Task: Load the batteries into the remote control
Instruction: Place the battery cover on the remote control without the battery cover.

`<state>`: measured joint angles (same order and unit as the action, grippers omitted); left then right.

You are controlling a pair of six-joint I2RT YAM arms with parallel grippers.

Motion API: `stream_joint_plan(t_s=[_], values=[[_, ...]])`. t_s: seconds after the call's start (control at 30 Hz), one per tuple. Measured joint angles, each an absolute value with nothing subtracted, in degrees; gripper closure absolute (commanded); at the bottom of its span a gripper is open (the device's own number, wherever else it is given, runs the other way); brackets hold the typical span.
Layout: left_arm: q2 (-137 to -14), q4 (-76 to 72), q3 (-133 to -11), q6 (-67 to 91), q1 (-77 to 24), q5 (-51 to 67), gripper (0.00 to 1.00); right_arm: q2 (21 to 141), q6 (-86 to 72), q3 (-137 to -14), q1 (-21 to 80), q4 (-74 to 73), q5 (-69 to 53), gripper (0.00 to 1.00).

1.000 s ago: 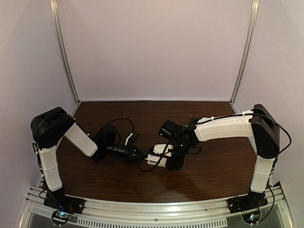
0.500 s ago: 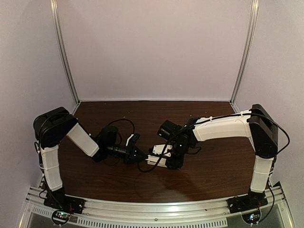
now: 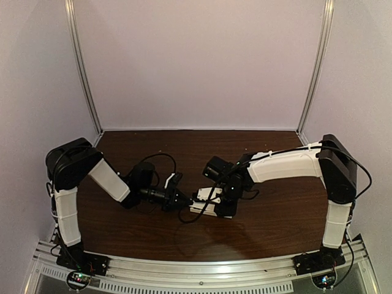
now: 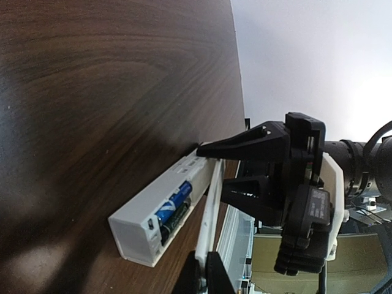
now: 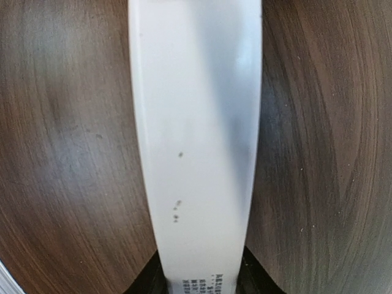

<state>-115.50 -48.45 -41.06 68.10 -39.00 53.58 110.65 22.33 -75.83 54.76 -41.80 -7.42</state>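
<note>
The white remote control lies on the dark wooden table with its long recess facing sideways. One blue battery and one blackish-green battery sit in that recess. My left gripper is shut on the near end of a thin white cover strip, which stands on edge just beside the open recess. In the right wrist view the remote control fills the middle, and my right gripper hugs it with a dark finger against each side. From above, both grippers meet at the remote control at mid-table.
Bare dark wood surrounds the remote. Pale walls with metal corner posts close in the back and sides. A metal rail runs along the near edge under the arm bases. Black cables loop over the left wrist.
The right gripper's jaws have narrowed onto the sides of the remote. The left arm has edged a little to the right, still holding the cover strip.
</note>
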Motion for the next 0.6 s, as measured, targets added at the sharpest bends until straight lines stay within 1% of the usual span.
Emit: stream_joint_plan(t_s=[0.2,0.3,0.4,0.5,0.6], values=[[-115.5,-48.4,-41.1,68.1,-39.1,53.6,1.0,110.7,22.4,-75.8,54.5,-41.8,-7.4,0.69],[-115.5,-48.4,-41.1,68.3,-39.1,53.6,1.0,110.7,22.5,-75.9,54.5,-41.8,-7.4,0.69],[-115.5,-48.4,-41.1,68.7,-39.1,53.6,1.0,110.8,22.5,-76.1,54.5,-42.0,-7.5,0.67],[-115.5,-48.4,-41.1,68.9,-39.1,53.6,1.0,111.0,22.6,-76.4,54.5,-42.2,-7.5,0.66],[-115.5,-48.4,-41.1,69.0,-39.1,53.6,1.0,111.1,22.6,-76.5,54.5,-42.3,-7.5,0.69]])
